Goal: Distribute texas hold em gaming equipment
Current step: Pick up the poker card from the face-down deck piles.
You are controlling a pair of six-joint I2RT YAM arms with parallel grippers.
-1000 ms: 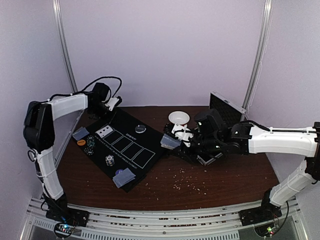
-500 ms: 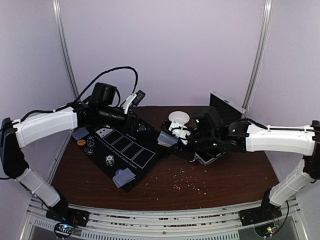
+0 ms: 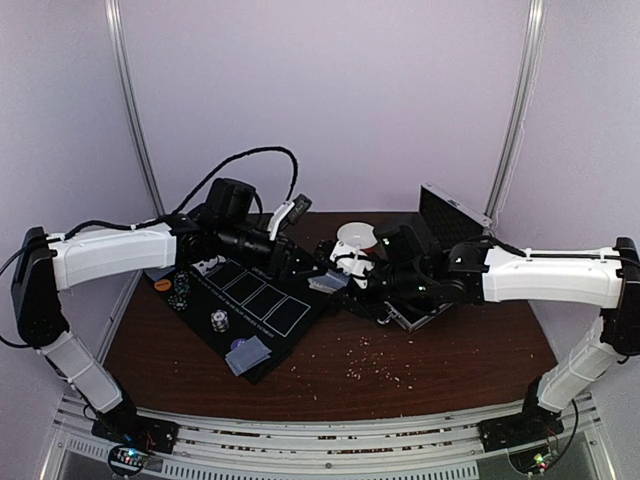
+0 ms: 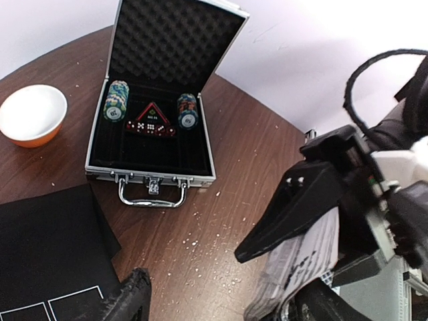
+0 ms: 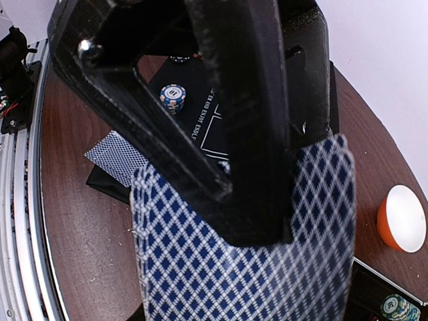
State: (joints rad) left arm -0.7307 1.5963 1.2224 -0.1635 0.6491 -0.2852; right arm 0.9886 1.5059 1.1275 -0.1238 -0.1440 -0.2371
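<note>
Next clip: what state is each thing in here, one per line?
case: open, lid raised.
bowl: upright, empty.
deck: held, backs facing the right wrist camera.
right pincer: shut on the deck.
left pincer: open, near the deck.
chip stacks: two inside the case.

Cards (image 5: 254, 281) smooth paper; case (image 4: 155, 179) metal-edged, foam-lined; table (image 4: 254, 154) dark wood
</note>
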